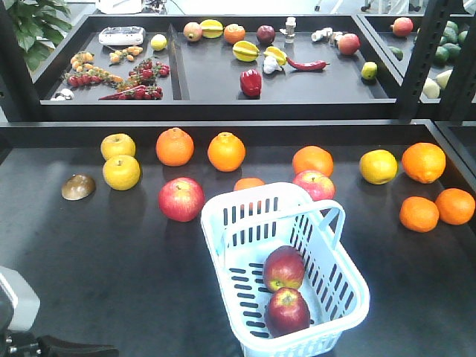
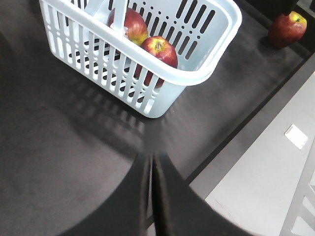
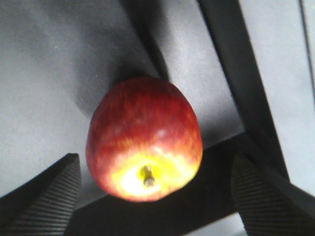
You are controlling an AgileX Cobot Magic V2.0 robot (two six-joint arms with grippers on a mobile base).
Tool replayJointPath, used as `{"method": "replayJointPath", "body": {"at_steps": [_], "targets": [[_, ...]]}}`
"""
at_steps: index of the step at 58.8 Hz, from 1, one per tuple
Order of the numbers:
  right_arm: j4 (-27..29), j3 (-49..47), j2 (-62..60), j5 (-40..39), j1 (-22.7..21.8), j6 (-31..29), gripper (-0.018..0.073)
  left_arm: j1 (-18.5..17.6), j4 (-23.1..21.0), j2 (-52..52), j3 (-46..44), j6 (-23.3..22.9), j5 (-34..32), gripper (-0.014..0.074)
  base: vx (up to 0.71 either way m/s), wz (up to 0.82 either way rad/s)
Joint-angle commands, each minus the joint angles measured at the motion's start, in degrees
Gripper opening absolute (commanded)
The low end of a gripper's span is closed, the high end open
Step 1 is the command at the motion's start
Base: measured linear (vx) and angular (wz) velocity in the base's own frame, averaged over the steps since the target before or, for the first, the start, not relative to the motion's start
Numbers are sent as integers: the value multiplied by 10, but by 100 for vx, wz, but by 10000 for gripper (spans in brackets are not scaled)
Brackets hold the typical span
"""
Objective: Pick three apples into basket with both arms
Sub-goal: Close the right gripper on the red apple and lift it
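Note:
The pale blue basket (image 1: 223, 216) stands at the front middle of the dark table, with two dark red apples (image 1: 283, 268) (image 1: 287, 311) one behind the other inside it. The left wrist view shows the same basket (image 2: 202, 73) and both apples (image 2: 160, 49). A third dark red apple (image 2: 287, 28) sits beyond it by the table edge. My left gripper (image 2: 150, 160) is shut and empty, low over bare table short of the basket. My right gripper (image 3: 155, 162) is open, and the third apple (image 3: 144, 137) lies stem toward the camera between its ribbed fingers (image 3: 49, 196), touching neither.
Behind the basket lie two lighter red apples (image 1: 181, 199), several oranges (image 1: 226, 151) and yellow fruits (image 1: 121, 172). More oranges (image 1: 419, 213) sit at the right and a brown object (image 1: 78, 187) at the left. A raised back shelf (image 1: 223, 104) holds mixed produce. Black shelf posts (image 1: 420, 59) stand at the right.

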Motion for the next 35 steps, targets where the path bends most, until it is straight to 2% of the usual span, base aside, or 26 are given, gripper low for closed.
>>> {"method": "replayJointPath", "body": {"at_steps": [1,35], "targets": [[-12,-13,-14,-3,-2,-1,591,-2,-17,-1,-13,-5,-22,-6,0,0],[-11,-13,43,-30,-2,-1,591,-2,-17,-1,-13,-4,-24,-6,0,0]]}}
